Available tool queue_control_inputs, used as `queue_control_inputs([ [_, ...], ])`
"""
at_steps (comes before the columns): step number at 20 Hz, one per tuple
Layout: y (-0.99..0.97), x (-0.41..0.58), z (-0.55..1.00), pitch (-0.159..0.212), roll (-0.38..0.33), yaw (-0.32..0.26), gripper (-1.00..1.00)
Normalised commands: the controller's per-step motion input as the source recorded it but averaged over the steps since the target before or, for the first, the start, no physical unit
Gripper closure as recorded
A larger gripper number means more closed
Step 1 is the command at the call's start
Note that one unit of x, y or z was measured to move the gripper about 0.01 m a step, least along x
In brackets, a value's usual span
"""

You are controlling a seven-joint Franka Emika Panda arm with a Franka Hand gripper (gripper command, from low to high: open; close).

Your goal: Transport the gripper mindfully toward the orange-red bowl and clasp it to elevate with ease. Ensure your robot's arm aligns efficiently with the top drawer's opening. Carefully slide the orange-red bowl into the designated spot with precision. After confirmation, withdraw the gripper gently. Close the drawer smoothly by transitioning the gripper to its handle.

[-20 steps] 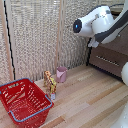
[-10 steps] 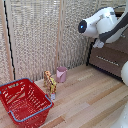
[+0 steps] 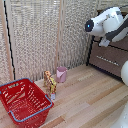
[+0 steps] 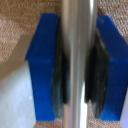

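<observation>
In the wrist view my gripper [image 4: 77, 65] has its two blue fingers [image 4: 45, 65] on either side of the silver bar handle [image 4: 79, 25], with the dark pads pressed against it. In the exterior view the white robot arm [image 3: 107, 22] reaches to the dark-brown drawer unit [image 3: 117, 47] at the exterior view's right, and the white hand [image 3: 105, 41] sits against the upper drawer front. The orange-red bowl is not in view. I cannot tell from these frames how far the top drawer stands open.
A big red wire basket [image 3: 22, 100] stands on the wooden floor at the exterior view's left. A pink cup [image 3: 61, 74] and a small yellow-orange toy figure [image 3: 50, 81] stand near the woven wall. A lower drawer front carries a similar silver bar [image 3: 107, 59].
The arm has shifted a little toward the exterior view's right, closer to the drawer unit. The basket, cup and toy have not moved.
</observation>
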Motion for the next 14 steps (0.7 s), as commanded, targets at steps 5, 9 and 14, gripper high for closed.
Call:
queue_control_inputs([
  [5,-0.15,0.000,0.27,0.015,0.008,0.049,-1.00],
  [9,-0.06,0.063,0.41,0.015,0.000,-0.006,-1.00],
  [14,0.00,0.082,0.40,0.080,0.000,-0.002,-1.00],
])
